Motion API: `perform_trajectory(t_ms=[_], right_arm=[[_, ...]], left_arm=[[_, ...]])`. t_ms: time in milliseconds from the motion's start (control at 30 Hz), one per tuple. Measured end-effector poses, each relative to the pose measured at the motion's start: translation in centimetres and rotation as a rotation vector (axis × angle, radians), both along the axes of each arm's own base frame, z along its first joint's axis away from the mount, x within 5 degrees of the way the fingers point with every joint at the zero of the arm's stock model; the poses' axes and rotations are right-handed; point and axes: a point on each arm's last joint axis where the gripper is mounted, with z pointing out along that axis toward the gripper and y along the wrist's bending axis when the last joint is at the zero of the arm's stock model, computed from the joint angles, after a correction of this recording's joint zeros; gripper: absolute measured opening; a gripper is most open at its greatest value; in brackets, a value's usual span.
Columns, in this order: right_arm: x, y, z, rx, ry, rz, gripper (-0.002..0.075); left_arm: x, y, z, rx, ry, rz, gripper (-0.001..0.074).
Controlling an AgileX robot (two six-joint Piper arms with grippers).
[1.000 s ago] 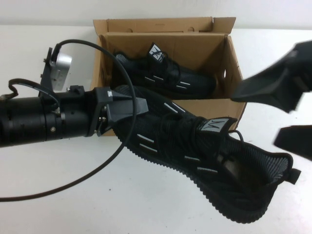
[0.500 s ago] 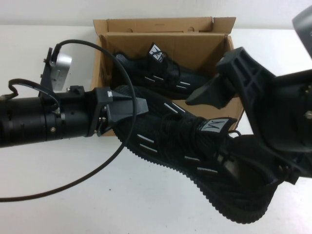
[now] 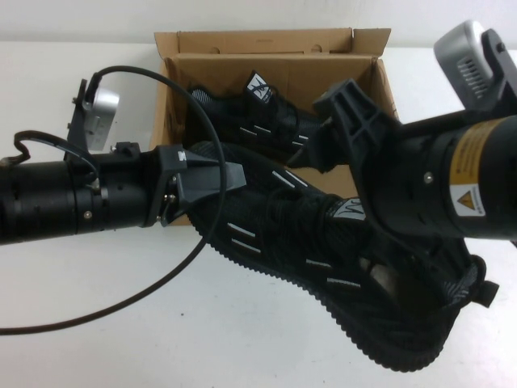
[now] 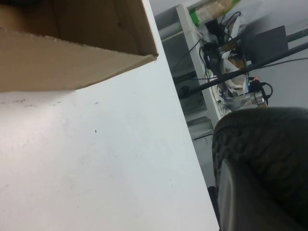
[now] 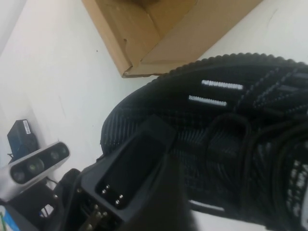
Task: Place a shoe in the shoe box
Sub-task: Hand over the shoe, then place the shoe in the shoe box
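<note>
My left gripper (image 3: 216, 179) is shut on the toe of a black knit shoe (image 3: 275, 234) and holds it tilted above the table, just in front of the brown cardboard shoe box (image 3: 266, 42). The shoe's ridged sole (image 4: 269, 144) fills a corner of the left wrist view. My right gripper (image 3: 339, 187) is open over the shoe's tongue. One finger (image 3: 343, 121) reaches across the box's near wall and the other is hidden behind the shoe. A second identical shoe (image 3: 266, 113) lies inside the box. The right wrist view shows the held shoe (image 5: 231, 125), the left gripper (image 5: 130, 163) and a box corner (image 5: 159, 33).
The white table (image 3: 161, 323) extends in front of and beside the box. A black cable (image 3: 212, 137) loops over the left arm. The box's outer wall (image 4: 72, 62) and the table edge, with clutter beyond it, show in the left wrist view.
My right arm has swung in from the right edge and now sits over the shoe's tongue and heel. The left gripper and the shoe have stayed where they were.
</note>
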Motion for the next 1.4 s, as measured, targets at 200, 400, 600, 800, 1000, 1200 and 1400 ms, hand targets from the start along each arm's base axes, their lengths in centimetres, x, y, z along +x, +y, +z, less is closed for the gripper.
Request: perform_trajectory(t_ms=[200, 400, 600, 800, 1000, 1200, 1400], right_arm=[[0.3, 0.4, -0.4, -0.019, 0.001, -0.001, 0.0158], [0.4, 0.2, -0.4, -0.037, -0.016, -0.005, 0.0003], [0.4, 0.1, -0.5, -0.055, -0.006, -0.012, -0.0004], [0.4, -0.2, -0.8, -0.096, 0.008, -0.026, -0.0005], [0.6, -0.2, -0.9, -0.110, -0.002, -0.028, -0.0005], [0.5, -0.5, -1.2, -0.147, 0.021, -0.042, -0.0005], [0.2, -1.8, -0.8, -0.211, 0.004, -0.076, -0.0006]], left_arm=[[0.0, 0.0, 0.0, -0.006, 0.001, 0.003, 0.0138], [0.1, 0.0, 0.1, -0.015, -0.005, 0.010, 0.0135], [0.0, 0.0, 0.2, -0.012, -0.022, -0.002, 0.0135], [-0.3, -0.2, 0.4, -0.038, -0.020, -0.036, 0.0469], [-0.2, -0.2, 0.4, -0.040, -0.010, -0.025, 0.0668], [1.1, 2.0, 0.3, -0.024, -0.036, 0.070, 0.0669], [2.6, 5.9, 0.3, -0.013, -0.057, 0.210, 0.0670]])
